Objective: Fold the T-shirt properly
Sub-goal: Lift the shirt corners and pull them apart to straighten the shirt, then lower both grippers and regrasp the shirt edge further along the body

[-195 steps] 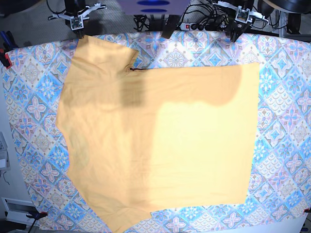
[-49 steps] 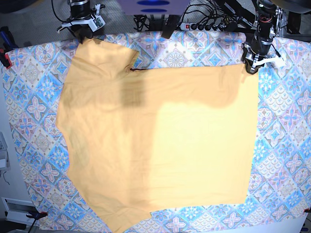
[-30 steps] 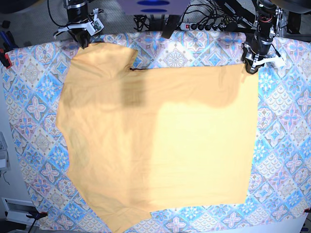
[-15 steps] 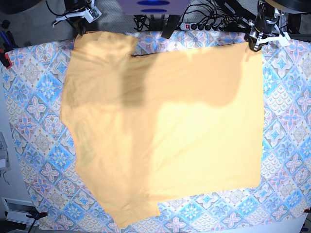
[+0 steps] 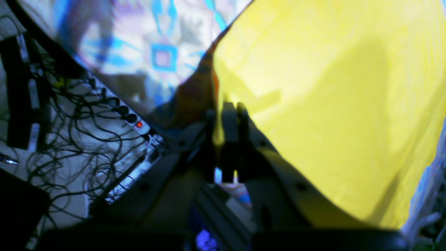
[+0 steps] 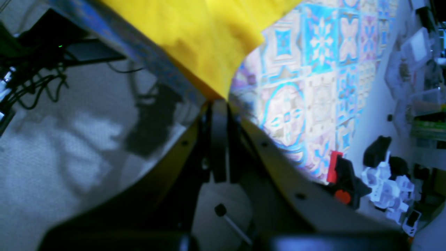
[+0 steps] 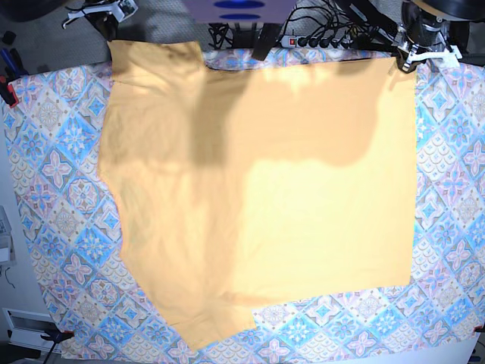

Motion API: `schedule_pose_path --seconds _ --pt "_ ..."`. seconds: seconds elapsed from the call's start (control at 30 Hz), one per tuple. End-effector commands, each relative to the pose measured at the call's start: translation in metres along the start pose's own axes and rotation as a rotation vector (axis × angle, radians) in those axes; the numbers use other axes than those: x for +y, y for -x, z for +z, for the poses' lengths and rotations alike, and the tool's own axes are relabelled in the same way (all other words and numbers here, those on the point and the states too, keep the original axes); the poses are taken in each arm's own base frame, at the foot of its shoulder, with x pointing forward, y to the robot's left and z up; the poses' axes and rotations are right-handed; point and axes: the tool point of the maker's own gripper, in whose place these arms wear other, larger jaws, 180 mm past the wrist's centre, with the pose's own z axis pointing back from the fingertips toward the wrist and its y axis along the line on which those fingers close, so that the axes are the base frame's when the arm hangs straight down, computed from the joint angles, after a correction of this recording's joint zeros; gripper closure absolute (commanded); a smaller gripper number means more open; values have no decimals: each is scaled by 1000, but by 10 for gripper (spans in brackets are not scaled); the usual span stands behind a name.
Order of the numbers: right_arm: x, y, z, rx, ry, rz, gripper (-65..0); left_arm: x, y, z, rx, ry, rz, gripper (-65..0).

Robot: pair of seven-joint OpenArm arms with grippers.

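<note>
Two claws each pinch one far corner of the T-shirt (image 7: 258,189). The shirt is spread wide over the surface (image 7: 45,152), which wears a blue and pink patterned cloth. The shirt's top edge reaches the far edge of the surface, and its bottom point comes close to the near edge.

From above, the left claw (image 7: 405,62) sits at the far corner on that view's right side. The right claw (image 7: 112,32) sits at the far corner on the other side. From up there both look tiny, and you cannot see the fingers well.

The wrist cameras show more. The left claw (image 5: 228,115) is squeezed tight, with a thin bit of yellow cloth (image 5: 331,104) caught between its dark fingers (image 5: 240,118). The right claw (image 6: 218,104) is squeezed tight too, and a pointy tip of the shirt (image 6: 195,38) runs down into its fingers (image 6: 213,115). The tip looks held, though the picture is a bit blurry there.

The left wrist camera shows a power strip (image 5: 136,125) with a red switch and lots of black wires (image 5: 80,132) past the far edge. The right wrist camera shows a red clamp (image 6: 336,170) at the surface's edge.

The patterned cloth shows bare along both side edges, widest at the near corner under the right arm's side (image 7: 68,303). A narrow strip is bare along the near edge.
</note>
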Motion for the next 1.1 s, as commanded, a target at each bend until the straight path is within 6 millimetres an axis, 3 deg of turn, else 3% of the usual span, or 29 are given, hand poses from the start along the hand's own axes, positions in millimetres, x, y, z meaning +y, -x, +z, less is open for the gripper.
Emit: schedule_pose_path --seconds 0.0,0.13,0.27,0.6,0.73,0.9,1.07 --pt "-5 -3 3 -17 16 11 -3 -9 -7 3 -14 31 -15 0" --pt "-14 -17 1 -52 38 12 -3 -26 -13 4 -32 72 -22 0" --pt "-38 -44 -15 -125 111 10 -3 -33 -23 3 -58 90 -21 0" --pt "-81 -88 -43 -241 235 6 -3 -103 -55 4 -153 250 -89 0" --pt "-92 -98 -51 -268 270 1 -3 -106 -56 3 -157 259 -86 0" --pt "-91 -98 -51 -269 270 -1 -3 -88 -37 9 -128 217 -56 0" --pt "-84 -103 -53 -281 252 -8 -3 -88 -35 8 -134 217 -37 0"
